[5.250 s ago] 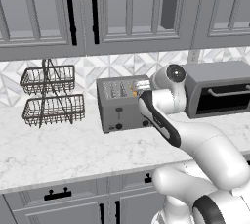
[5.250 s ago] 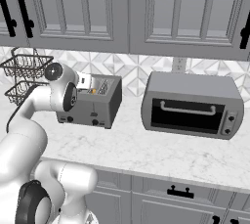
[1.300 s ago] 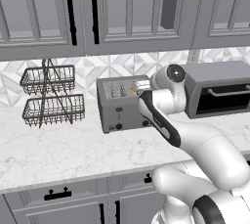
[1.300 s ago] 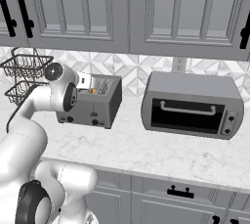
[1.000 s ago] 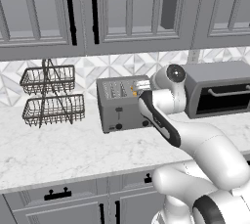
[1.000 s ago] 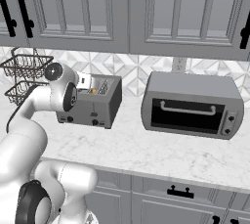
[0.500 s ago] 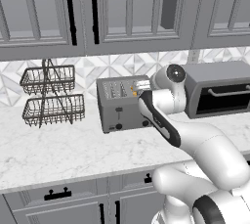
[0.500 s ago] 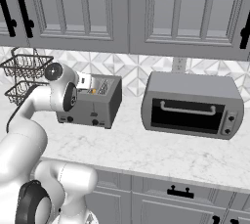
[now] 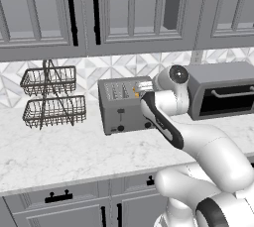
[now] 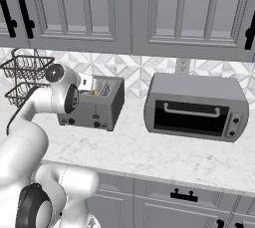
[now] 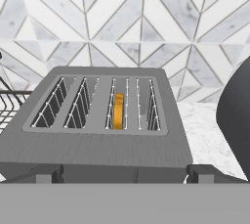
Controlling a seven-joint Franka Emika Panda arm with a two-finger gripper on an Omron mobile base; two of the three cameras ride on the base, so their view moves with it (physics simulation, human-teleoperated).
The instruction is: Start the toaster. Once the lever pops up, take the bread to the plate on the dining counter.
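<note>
The marble worktop (image 9: 59, 156) runs under me from side to side, grey cabinets (image 9: 124, 13) above it and a chevron-tiled wall (image 11: 141, 17) behind. Toward the right end of the worktop, against the back edge, stands the toaster oven (image 10: 196, 106), its dark glass door facing the front edge. At the left end, also along the back edge, sits a two-tier wire basket rack (image 9: 52, 99).

Between those two, near the back edge, is the toaster (image 9: 124, 106), its front face with two levers and small black knobs turned toward the front edge of the worktop. It stands apart from the toaster oven and apart from the rack.

My arm reaches up and forward so that my hand sits at the toaster's right end, just above its top. My gripper (image 11: 125, 175) has its jaws spread as wide as they go and has hold of nothing; the two finger tips (image 11: 204, 174) rise at the bottom of the hand view, over the toaster's near top edge.

The bread (image 11: 118, 112) sits upright in the third slot from the left in the hand view, its golden edge showing between the wire guides. It shows as a small orange spot on the toaster's top in the right base view.
</note>
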